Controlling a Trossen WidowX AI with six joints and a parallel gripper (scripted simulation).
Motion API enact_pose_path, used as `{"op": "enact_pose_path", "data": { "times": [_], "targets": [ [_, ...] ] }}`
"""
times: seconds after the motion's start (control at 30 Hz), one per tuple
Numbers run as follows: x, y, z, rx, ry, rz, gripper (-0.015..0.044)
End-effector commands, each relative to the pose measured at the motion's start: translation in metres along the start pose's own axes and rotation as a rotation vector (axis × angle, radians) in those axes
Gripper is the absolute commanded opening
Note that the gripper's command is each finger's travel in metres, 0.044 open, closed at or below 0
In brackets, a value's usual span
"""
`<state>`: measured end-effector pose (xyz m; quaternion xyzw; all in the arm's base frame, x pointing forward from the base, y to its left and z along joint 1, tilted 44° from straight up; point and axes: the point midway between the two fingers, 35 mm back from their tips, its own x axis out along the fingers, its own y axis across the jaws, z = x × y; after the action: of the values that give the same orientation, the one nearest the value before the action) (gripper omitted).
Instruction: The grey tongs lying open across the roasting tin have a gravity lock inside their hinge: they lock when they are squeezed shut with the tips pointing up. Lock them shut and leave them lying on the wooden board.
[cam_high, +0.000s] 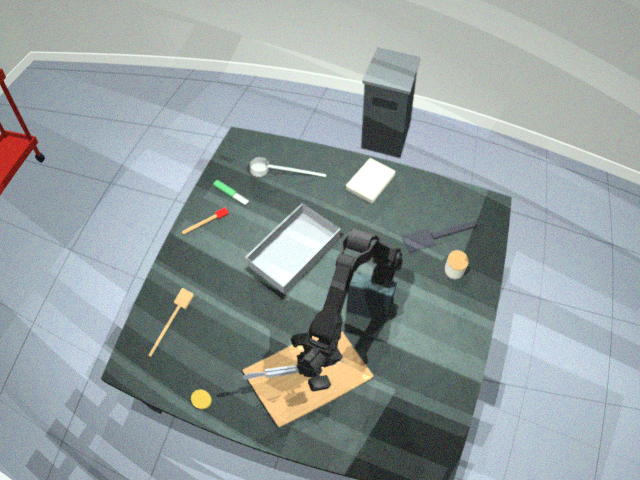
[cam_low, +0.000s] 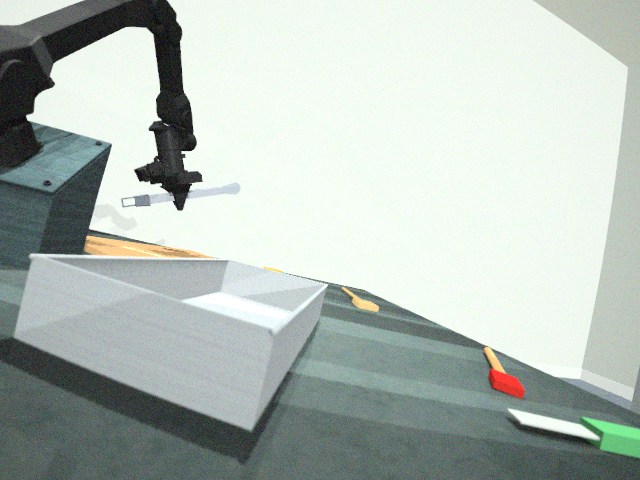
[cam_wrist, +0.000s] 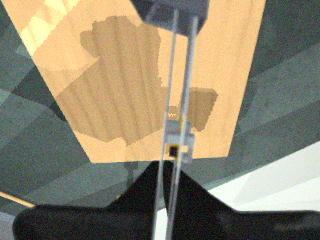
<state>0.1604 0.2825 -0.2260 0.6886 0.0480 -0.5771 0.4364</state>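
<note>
The grey tongs are in the air above the wooden board. My gripper points down and is shut on the tongs near their middle, with the arms pressed close together. The tongs lie nearly level; in the exterior view the rounded tips on the right sit slightly higher than the hinge end on the left. The hinge is hidden in the top view. Whether the lock is engaged cannot be told. The roasting tin is empty.
A yellow disc and a wooden spatula lie left of the board. The arm's base block stands at the far left in the exterior view. A red brush, a green-handled tool and a jar are farther off.
</note>
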Motion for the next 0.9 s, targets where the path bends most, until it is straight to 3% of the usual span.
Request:
{"op": "enact_pose_path", "data": {
  "times": [0.0, 0.67, 0.87],
  "targets": [
    [-0.004, 0.002, -0.004, 0.015, -0.062, -0.007, -0.015],
    [-0.032, 0.028, -0.001, 0.057, -0.425, -0.009, -0.015],
    [-0.033, 0.029, -0.001, 0.059, -0.438, -0.008, -0.015]
  ]
}}
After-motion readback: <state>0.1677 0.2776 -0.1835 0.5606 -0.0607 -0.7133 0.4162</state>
